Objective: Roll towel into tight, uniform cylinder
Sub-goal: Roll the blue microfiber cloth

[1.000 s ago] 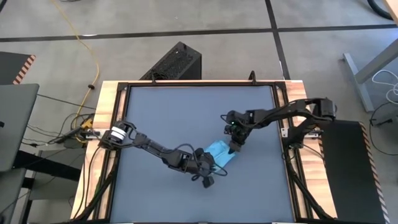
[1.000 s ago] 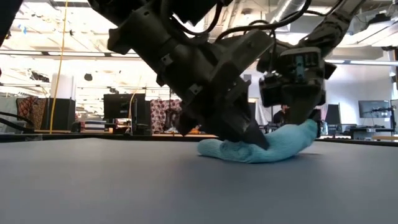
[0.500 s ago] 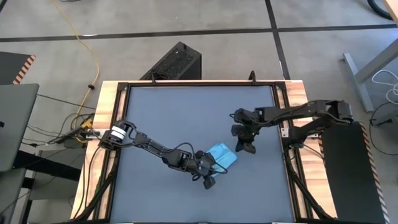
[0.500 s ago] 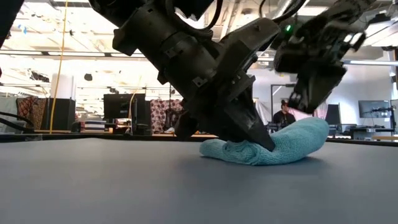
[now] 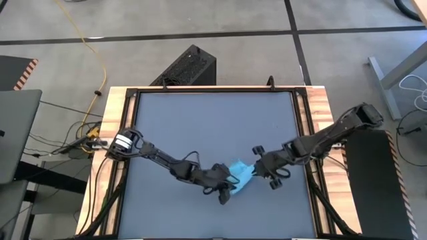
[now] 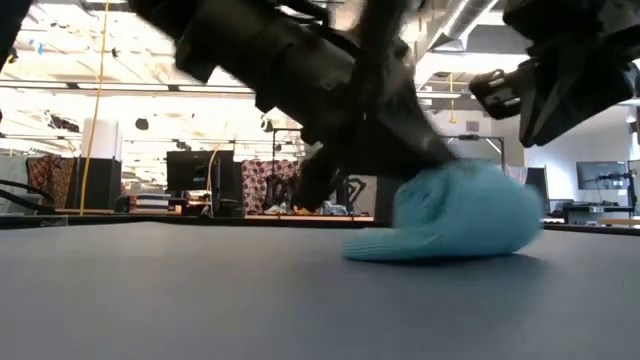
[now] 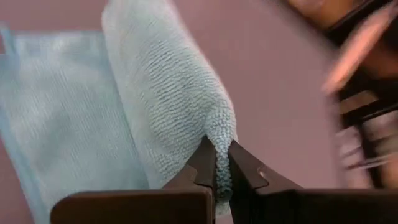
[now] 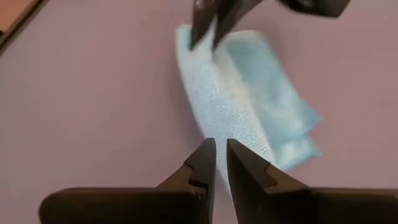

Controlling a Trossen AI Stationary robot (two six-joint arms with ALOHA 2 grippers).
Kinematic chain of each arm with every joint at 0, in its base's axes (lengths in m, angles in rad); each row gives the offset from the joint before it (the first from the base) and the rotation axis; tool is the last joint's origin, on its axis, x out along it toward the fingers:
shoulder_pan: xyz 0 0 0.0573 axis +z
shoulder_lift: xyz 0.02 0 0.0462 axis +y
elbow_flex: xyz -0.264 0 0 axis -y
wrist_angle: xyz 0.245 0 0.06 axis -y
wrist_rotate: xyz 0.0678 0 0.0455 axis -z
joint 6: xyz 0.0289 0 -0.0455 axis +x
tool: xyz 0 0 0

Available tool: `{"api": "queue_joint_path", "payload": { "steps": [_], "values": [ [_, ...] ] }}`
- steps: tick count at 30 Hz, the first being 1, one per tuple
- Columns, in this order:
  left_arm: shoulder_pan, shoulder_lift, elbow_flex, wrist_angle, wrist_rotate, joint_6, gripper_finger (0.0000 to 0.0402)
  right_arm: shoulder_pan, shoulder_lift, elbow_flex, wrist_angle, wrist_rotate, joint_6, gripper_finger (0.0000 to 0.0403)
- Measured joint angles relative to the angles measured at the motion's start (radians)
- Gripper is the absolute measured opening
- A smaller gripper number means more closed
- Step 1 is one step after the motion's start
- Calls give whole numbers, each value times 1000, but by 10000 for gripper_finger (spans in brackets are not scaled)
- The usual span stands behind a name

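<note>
Sky-blue cloth, the towel (image 5: pixel 241 175), lies on the dark grey desk (image 5: pixel 200 120), toward its near right part. One part of it is rolled into a thick tube, while a flat flap spreads out beside the roll, as the left wrist view shows (image 7: pixel 168 106). In the low view the towel (image 6: pixel 460 215) is a rounded lump resting on the desk.

The left gripper (image 5: pixel 227 193) reaches in from the left side and sits at the towel's near left end. Its fingers (image 7: pixel 202 163) are pinched together on the end of the roll, with a fold of cloth caught between the tips.

The right gripper (image 5: pixel 257 163) comes in from the right edge and is just beside the towel's right end. Its fingers (image 8: pixel 205 163) stand a narrow gap apart with nothing between them, pointing at the towel (image 8: pixel 239 102) from close by. In the low view the right gripper (image 6: pixel 560 85) hangs above the desk, clear of the cloth.
</note>
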Motion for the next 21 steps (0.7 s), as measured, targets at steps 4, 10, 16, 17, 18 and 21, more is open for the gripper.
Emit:
{"api": "queue_joint_path", "payload": {
  "steps": [4,10,16,17,18,21],
  "values": [
    [-28,1,-208,427,-61,-111,0,50,4,1,-2,40,-4,66],
    [-53,-1,-359,583,-104,-279,0,89,13,1,40,41,-101,90],
    [-46,-2,-320,453,-73,-279,0,91,49,2,159,42,-87,139],
    [-40,-4,-306,404,-52,-294,0,88,66,2,177,41,-87,144],
    [-34,-6,-293,353,-32,-312,0,81,88,2,190,40,-87,149],
    [-23,-6,-271,278,2,-328,0,58,156,2,229,-13,-89,157]
  ]
}}
